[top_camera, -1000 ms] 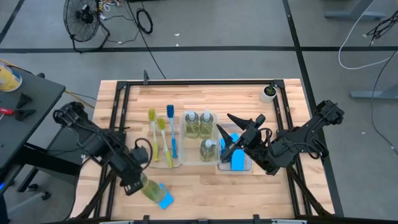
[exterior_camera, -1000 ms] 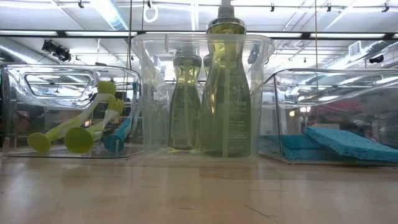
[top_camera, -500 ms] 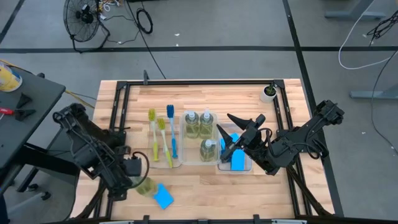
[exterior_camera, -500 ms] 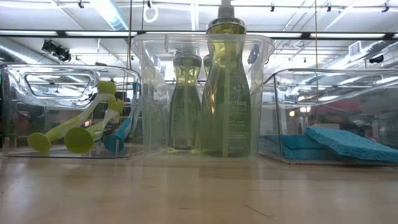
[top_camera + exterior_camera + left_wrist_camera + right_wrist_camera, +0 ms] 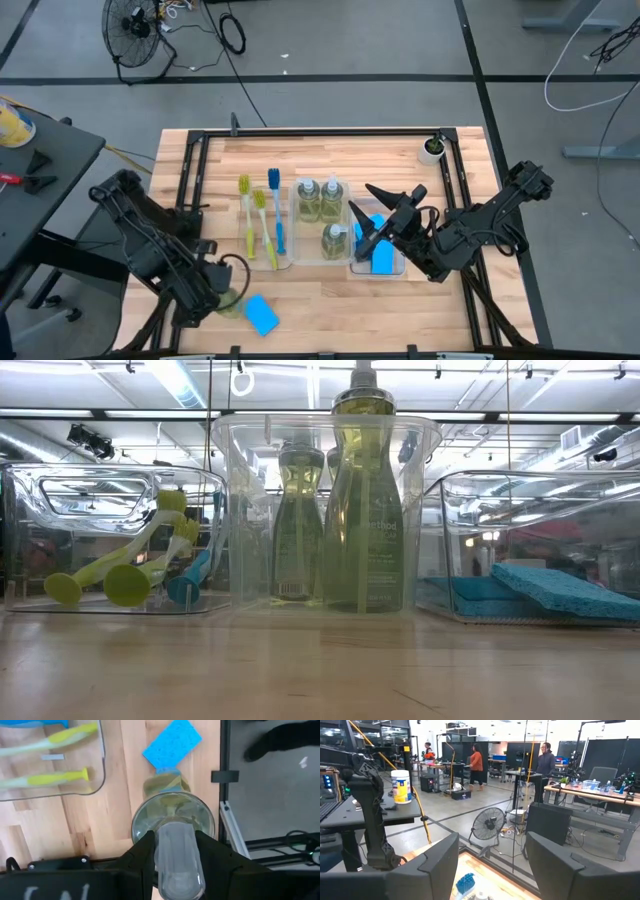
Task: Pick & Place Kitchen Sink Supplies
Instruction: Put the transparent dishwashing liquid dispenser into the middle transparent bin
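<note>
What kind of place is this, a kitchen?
Probably a robotics lab or workshop, not a kitchen: workbenches with equipment, a floor fan and people standing on bare concrete beyond the wooden table.

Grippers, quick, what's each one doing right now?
Left gripper: shut on a soap bottle.
Right gripper: open, empty, above the sponge tray.

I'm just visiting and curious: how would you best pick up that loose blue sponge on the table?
Grip the loose sponge across its narrow width, coming straight down from above. It lies flat on the table, so its thin edges are the only faces that fingers could pinch.
</note>
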